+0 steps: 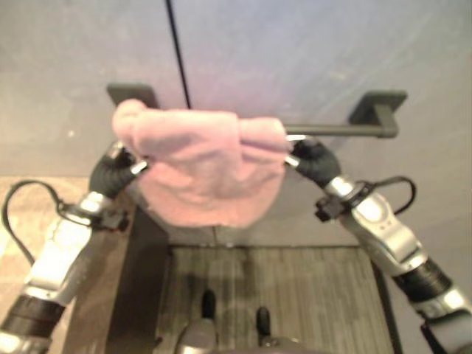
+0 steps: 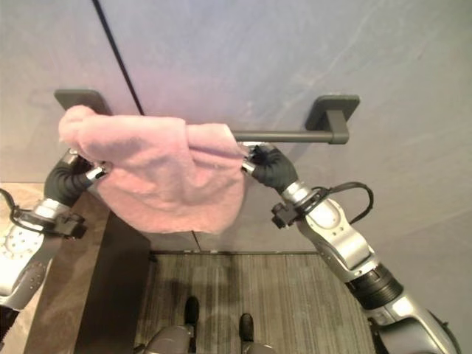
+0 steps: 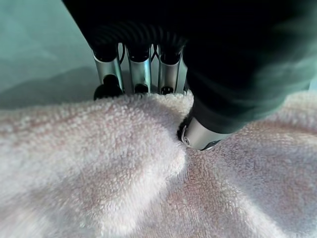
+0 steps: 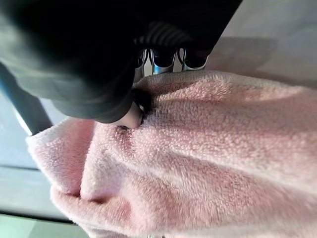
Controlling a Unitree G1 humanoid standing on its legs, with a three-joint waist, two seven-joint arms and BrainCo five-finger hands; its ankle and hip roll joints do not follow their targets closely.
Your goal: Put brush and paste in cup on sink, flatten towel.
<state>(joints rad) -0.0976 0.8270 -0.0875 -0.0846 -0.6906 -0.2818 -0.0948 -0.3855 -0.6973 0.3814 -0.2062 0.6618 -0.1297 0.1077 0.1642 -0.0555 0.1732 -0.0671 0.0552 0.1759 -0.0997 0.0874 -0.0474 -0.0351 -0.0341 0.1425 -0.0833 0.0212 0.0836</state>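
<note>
Left eye view: towel (image 1: 203, 166) bunched lengthwise along rail (image 1: 339, 130).

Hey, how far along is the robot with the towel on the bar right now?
Mid-step. The pink towel hangs bunched on the dark wall bar, covering its left part and leaving the right part bare. The left hand and right hand each pinch a side of the cloth between thumb and fingers. Left to do: spread the towel flat along the bar. Brush, paste and cup cannot be judged here.
</note>
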